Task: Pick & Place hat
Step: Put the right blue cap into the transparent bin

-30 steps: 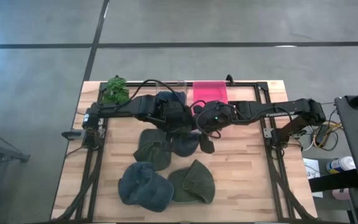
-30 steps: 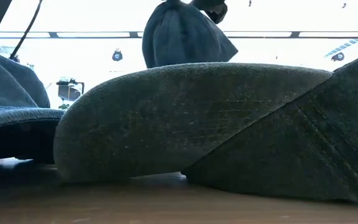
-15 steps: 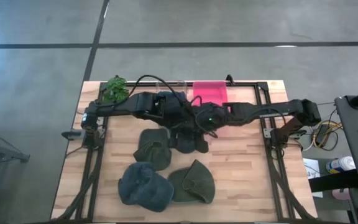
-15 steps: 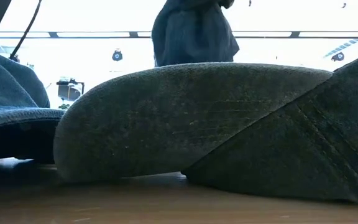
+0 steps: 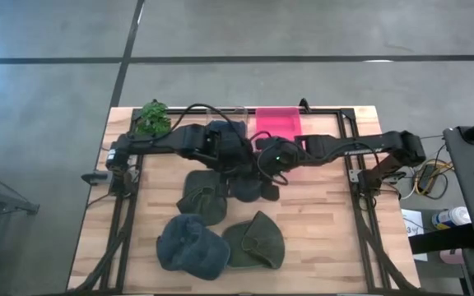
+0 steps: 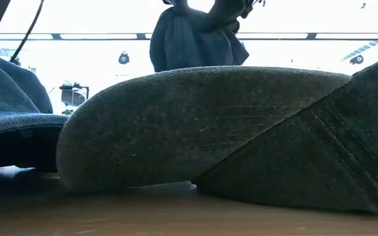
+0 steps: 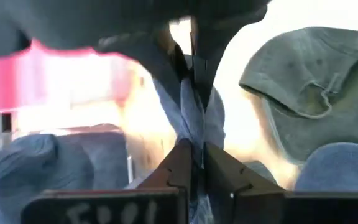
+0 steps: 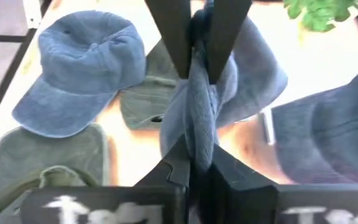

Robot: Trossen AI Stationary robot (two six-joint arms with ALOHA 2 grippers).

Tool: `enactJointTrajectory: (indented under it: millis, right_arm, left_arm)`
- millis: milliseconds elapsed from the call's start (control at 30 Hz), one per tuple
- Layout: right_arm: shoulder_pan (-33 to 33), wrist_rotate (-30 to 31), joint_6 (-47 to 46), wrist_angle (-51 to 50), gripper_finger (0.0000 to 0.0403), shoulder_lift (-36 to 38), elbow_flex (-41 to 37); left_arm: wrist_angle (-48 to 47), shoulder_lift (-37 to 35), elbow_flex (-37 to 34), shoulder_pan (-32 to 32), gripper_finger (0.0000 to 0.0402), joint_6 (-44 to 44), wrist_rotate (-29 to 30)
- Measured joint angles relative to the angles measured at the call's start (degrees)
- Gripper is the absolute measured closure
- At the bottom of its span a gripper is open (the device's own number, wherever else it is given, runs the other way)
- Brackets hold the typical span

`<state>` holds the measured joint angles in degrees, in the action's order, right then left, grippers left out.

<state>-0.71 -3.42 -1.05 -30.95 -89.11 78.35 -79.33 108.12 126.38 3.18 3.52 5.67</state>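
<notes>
Fingers, left [image 7: 193,163]: mine, pinched tight on the blue hat [image 8: 199,102].
Fingers, right [image 8: 199,163]: clamped on that hat, opposite, just beside the pink bin [image 5: 278,123].

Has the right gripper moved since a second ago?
Yes. In the high view the right gripper has shifted only a little, still just below the pink bin, and now pinches the blue hat.

From overhead we look straight down on the whole table [image 5: 319,238] and the floor around it. Our low camera sits at table height, pressed close behind a green cap [image 6: 202,124], facing the bright room. Each wrist camera looks past its own fingers, very near the hanging blue hat [image 8: 204,118], which all four views share.
</notes>
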Motion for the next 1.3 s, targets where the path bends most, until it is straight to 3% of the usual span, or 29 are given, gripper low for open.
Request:
enactJointTrajectory:
  millis: [333, 500, 633, 767, 1000, 1300]
  right_arm:
    - [2.61, -0.05, 1.06, 0.18, 0.0393, 3.41, 0.15]
    - [4.9, -0.46, 2.26, 1.51, 0.0394, 3.02, 0.17]
    - [8.76, -6.07, 4.59, 4.99, 0.0394, 2.74, 0.12]
    - [13.99, -13.45, 6.93, 6.29, 0.0394, 2.74, 1.96]
    - [21.88, -24.72, 14.23, 7.56, 0.0394, -2.95, 8.46]
    - [26.28, -28.15, 21.79, 5.01, 0.0394, -20.48, 24.18]
  left_arm:
    - [0.6, -4.35, -0.21, -0.09, 0.0278, -3.68, 20.56]
    - [-2.1, -5.66, -0.32, -1.44, 0.0261, -5.69, 22.12]
    - [-6.61, -8.86, -1.38, -2.28, 0.026, -11.03, 22.32]
    - [-3.66, -15.42, -8.48, -2.09, 0.026, -14.01, 21.45]
    - [12.9, -32.11, -26.99, -2.08, 0.0259, -17.73, 18.26]
    - [22.86, -44.47, -44.62, -2.08, 0.0259, -23.82, 17.98]
